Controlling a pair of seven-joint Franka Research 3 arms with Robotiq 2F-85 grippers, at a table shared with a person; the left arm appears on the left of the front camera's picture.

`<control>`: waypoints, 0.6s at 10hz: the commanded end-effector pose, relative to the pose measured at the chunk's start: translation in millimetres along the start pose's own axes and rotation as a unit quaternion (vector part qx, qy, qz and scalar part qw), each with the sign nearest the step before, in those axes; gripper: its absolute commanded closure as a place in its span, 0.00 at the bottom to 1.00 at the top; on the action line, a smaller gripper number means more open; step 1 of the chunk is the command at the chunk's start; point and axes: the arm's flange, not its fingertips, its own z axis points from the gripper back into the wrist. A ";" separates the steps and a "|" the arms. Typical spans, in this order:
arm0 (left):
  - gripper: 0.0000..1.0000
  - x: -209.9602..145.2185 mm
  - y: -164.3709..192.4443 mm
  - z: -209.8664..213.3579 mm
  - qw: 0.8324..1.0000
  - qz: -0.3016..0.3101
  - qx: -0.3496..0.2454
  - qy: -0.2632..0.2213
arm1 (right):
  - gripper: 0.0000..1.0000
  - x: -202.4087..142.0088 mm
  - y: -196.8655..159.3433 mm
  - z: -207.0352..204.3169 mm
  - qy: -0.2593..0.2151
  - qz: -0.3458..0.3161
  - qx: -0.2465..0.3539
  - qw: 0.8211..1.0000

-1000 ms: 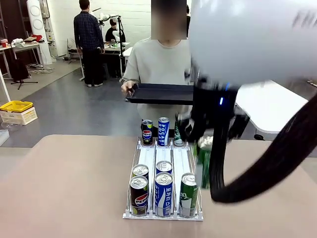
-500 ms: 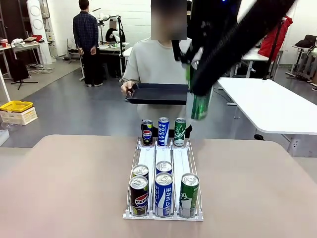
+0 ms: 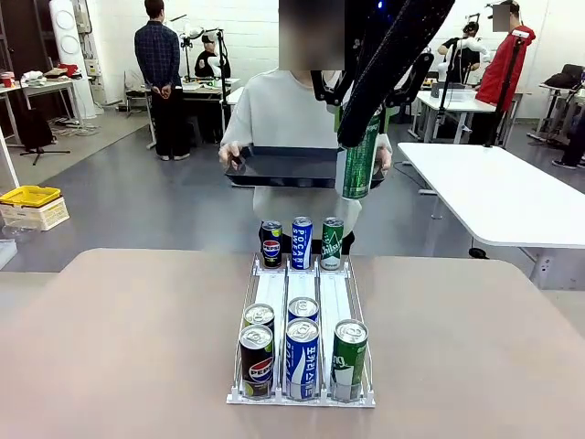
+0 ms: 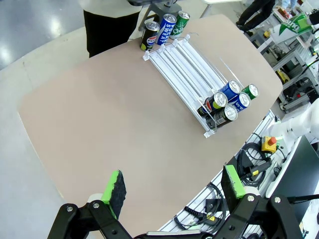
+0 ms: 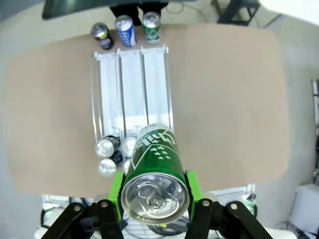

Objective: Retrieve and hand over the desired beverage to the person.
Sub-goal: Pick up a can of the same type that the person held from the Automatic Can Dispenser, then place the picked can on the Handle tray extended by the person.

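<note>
I am gripping the green can (image 5: pixel 151 155) in my right gripper (image 5: pixel 154 195), the jaws closed on its sides and its top facing my wrist. In the front view it is hanging high above the table (image 3: pixel 119 347), in front of the black tray (image 3: pixel 279 168) the person (image 3: pixel 288 114) is holding. My left gripper (image 4: pixel 173 184) is hovering wide open and empty, off to one side of the can rack (image 4: pixel 192 67).
</note>
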 end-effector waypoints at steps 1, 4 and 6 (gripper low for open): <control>0.00 -0.9 1.2 2.3 1.000 -0.005 -0.006 0.000 | 1.00 -10.1 1.9 7.0 -0.008 0.004 -0.002 1.000; 0.00 -0.9 1.2 2.3 1.000 -0.005 -0.006 0.000 | 1.00 -10.1 1.9 7.0 -0.008 0.004 -0.002 1.000; 0.00 -0.9 1.2 2.3 1.000 -0.005 -0.006 0.000 | 1.00 -10.1 1.9 7.0 -0.008 0.004 -0.002 1.000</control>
